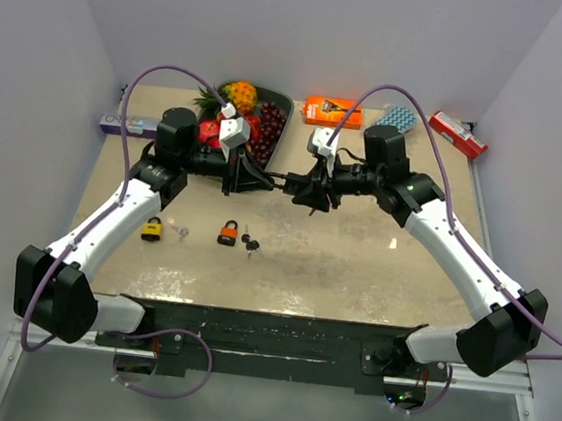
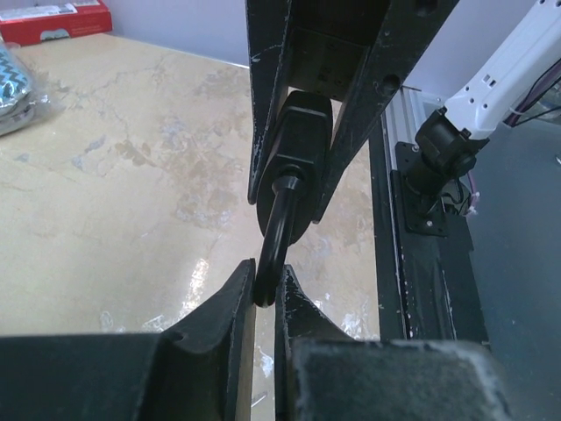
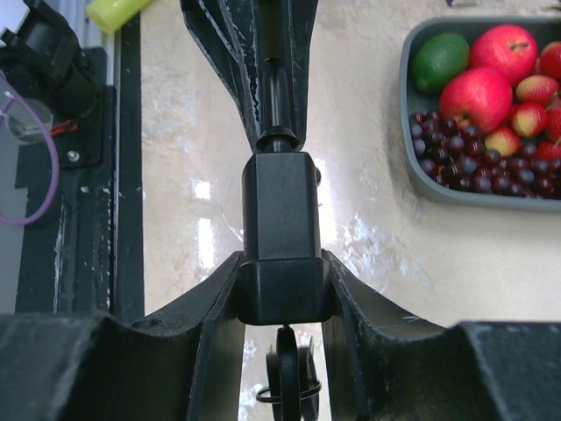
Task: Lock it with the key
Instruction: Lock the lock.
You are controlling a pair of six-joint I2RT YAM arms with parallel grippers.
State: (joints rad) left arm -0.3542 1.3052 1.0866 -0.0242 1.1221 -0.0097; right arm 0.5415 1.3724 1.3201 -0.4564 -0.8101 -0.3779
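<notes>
Left tool (image 2: 265, 294) pinched tight on the shackle (image 2: 273, 230); right tool (image 3: 285, 270) clamps the black padlock (image 3: 280, 206), held above the worktop (image 2: 131, 175)

Black padlock (image 3: 282, 237) horizontal in midair, ringed key (image 3: 289, 381) at its base

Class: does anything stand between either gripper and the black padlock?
Nothing visible does: the left gripper pinches the shackle of the black padlock, and the right gripper clamps its body directly.
</notes>
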